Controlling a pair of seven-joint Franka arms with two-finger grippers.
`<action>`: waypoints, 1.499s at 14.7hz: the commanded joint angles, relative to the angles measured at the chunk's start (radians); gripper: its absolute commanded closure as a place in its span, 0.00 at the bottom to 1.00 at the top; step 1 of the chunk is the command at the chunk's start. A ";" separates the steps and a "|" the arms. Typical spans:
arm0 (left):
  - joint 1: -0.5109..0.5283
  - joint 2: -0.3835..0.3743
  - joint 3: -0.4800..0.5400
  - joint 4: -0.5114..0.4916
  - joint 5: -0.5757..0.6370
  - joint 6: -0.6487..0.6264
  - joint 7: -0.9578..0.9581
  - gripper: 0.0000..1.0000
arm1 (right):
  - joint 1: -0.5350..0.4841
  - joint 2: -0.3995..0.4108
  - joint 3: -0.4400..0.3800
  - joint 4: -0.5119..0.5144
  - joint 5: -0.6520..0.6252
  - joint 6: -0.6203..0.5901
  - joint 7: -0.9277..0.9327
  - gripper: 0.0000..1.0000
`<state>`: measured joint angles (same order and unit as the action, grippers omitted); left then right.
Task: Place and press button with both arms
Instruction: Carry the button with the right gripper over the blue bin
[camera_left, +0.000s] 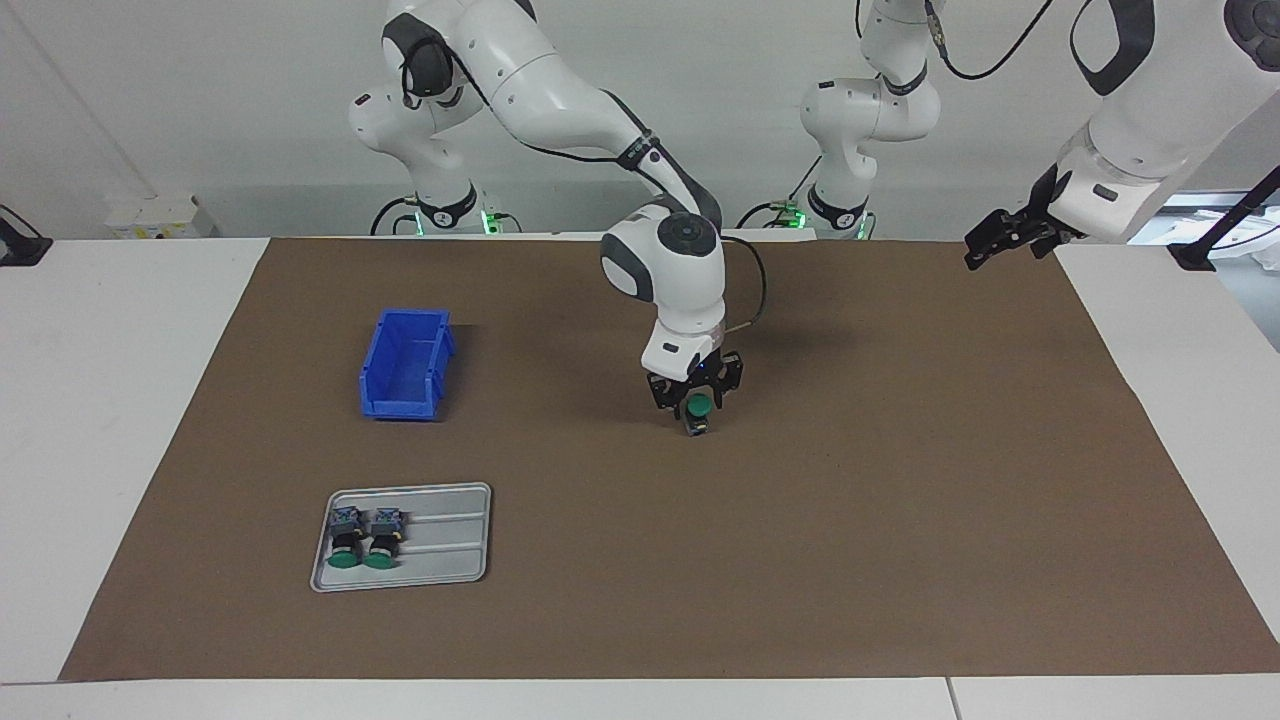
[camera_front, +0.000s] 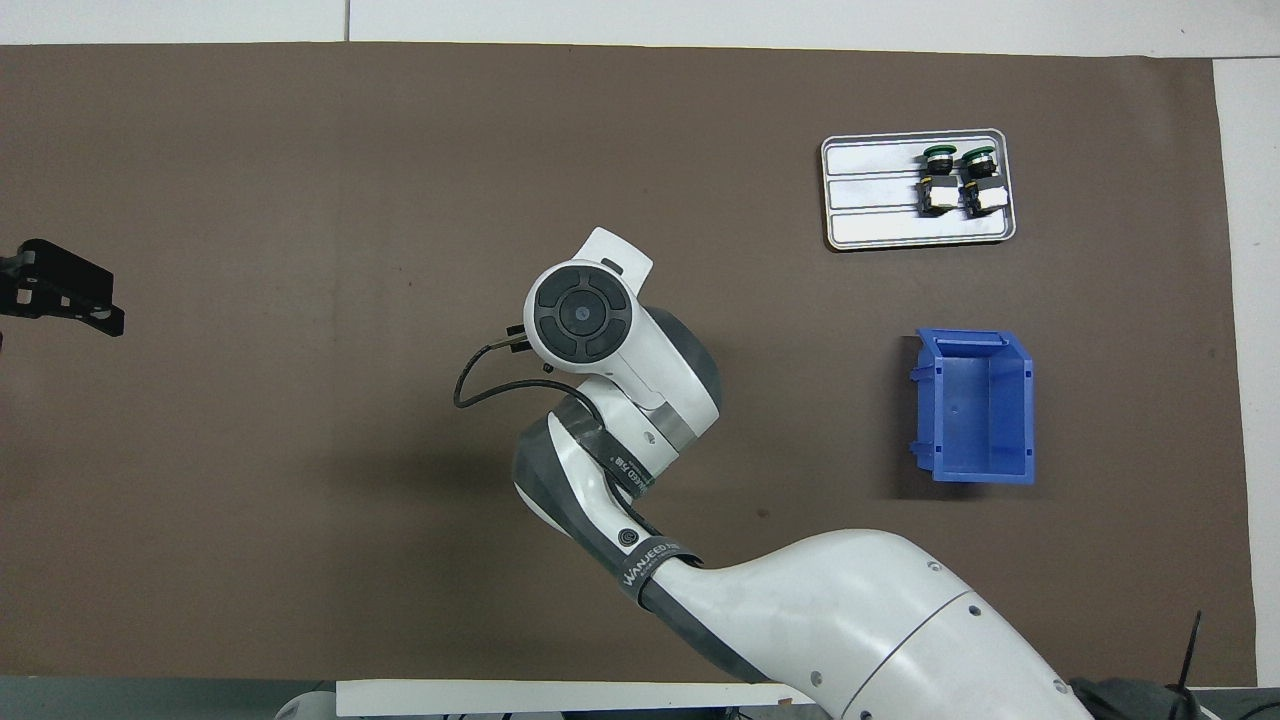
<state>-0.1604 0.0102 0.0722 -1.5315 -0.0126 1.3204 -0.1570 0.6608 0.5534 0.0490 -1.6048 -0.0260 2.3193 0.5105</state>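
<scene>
The right gripper sat low around the upright green button, grip unclear, left gripper waiting open; an off-centre squeeze might topple it.

Only readable thing is showing up in the overhead view: "WANJEED" printed on a black cable band wrapping the right arm.

Robotics lab: two white arms bolted along a white table, brown mat, bare white wall, parts tray, blue bin.
</scene>
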 joint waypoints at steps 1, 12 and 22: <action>0.015 -0.033 0.003 -0.019 0.014 -0.009 0.043 0.00 | -0.015 -0.013 0.000 0.038 -0.015 -0.073 0.002 0.98; 0.025 -0.033 0.001 -0.022 0.014 -0.004 0.028 0.00 | -0.462 -0.651 -0.009 -0.519 -0.002 -0.253 -0.361 1.00; 0.028 -0.079 0.001 -0.064 0.014 0.026 0.040 0.00 | -0.684 -0.754 -0.012 -0.762 0.004 -0.200 -0.452 1.00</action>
<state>-0.1386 -0.0250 0.0737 -1.5404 -0.0126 1.3209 -0.1346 -0.0039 -0.1839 0.0230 -2.3146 -0.0285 2.0695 0.0717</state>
